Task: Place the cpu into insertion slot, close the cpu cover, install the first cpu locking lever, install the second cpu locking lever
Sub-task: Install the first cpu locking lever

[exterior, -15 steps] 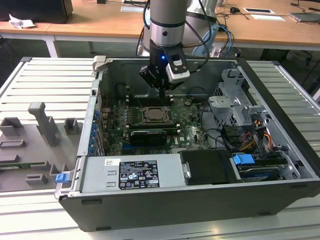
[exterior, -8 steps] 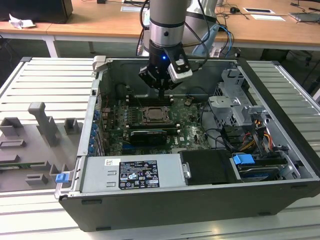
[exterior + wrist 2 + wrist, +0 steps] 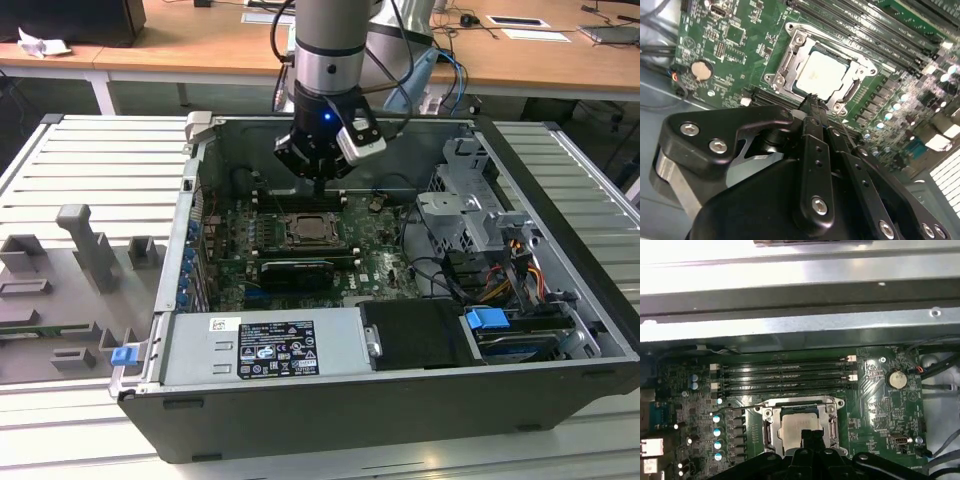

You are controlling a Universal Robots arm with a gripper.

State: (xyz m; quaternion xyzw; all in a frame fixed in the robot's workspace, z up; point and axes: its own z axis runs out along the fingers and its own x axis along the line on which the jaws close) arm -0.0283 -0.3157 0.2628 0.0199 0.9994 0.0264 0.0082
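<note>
The cpu (image 3: 822,75) lies in the insertion slot (image 3: 781,31), dull silver top up, on the green board. The cpu cover (image 3: 790,62), a silvery frame, lies flat around the chip. In the first wrist view the cpu (image 3: 796,426) sits inside the cpu cover (image 3: 831,426), and a thin metal lever rod (image 3: 742,407) runs out from one side of the socket. My gripper (image 3: 812,100) hangs a little above the socket's edge, its black fingers (image 3: 805,437) pressed together with nothing between them. In the exterior view the gripper (image 3: 320,184) hovers inside the open case, just behind the socket (image 3: 310,230).
Long black memory slots (image 3: 785,375) run beside the socket. A coin battery (image 3: 896,379) sits on the board. The case's metal wall (image 3: 800,315) stands close behind. A drive cage (image 3: 470,210), cables (image 3: 520,275) and a power supply (image 3: 270,345) fill the rest of the case.
</note>
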